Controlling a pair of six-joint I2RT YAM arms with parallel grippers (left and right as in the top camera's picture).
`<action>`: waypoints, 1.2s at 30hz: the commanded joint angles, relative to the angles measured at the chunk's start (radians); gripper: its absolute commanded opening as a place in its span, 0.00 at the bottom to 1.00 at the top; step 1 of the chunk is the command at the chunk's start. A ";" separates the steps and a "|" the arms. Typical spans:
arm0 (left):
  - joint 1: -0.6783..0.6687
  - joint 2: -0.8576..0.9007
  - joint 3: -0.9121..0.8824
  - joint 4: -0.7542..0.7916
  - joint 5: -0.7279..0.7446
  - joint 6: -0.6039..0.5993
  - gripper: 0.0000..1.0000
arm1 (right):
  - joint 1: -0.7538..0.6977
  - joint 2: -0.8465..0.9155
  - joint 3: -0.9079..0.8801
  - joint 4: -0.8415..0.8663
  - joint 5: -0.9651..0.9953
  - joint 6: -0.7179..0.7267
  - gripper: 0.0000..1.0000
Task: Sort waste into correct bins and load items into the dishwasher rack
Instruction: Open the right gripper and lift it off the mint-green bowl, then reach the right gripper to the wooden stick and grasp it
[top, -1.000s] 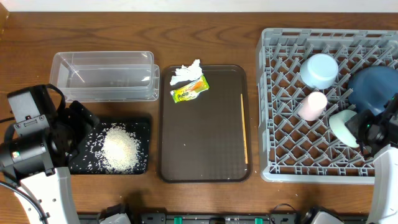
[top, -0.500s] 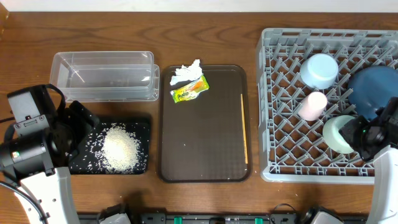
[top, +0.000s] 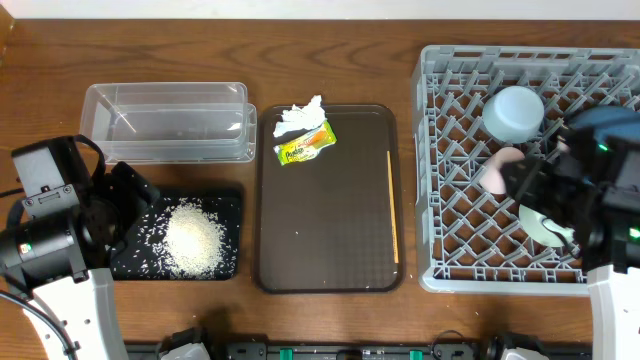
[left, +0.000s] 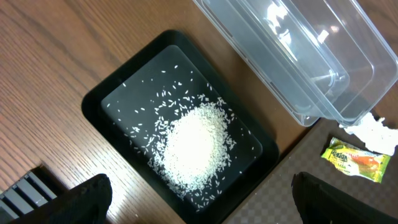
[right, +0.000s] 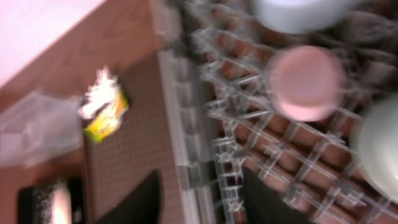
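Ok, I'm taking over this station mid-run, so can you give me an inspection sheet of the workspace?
Surface: brown wooden table.
Job's things: rice heap in black tray; clear tub looks empty; tissue, wrapper and stick on brown tray; light-blue bowl, pink cup, pale-green bowl and dark-blue dish in rack, the last three partly hidden by the right arm.
Clutter: nothing seen.
Grippers: left gripper open, empty, above the black tray; right gripper open, empty, over the rack, view blurred.
Cables: dark cable at the near left edge.
Surroundings: pale strip beyond the table's far edge.
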 joint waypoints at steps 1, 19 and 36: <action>0.005 0.003 0.010 -0.003 -0.006 -0.001 0.95 | 0.185 0.053 0.140 -0.050 0.121 -0.017 0.57; 0.005 0.003 0.010 -0.003 -0.006 -0.001 0.95 | 0.757 0.722 0.501 -0.274 0.334 0.009 0.99; 0.005 0.003 0.010 -0.003 -0.006 -0.001 0.95 | 0.804 0.962 0.499 -0.202 0.530 0.153 0.99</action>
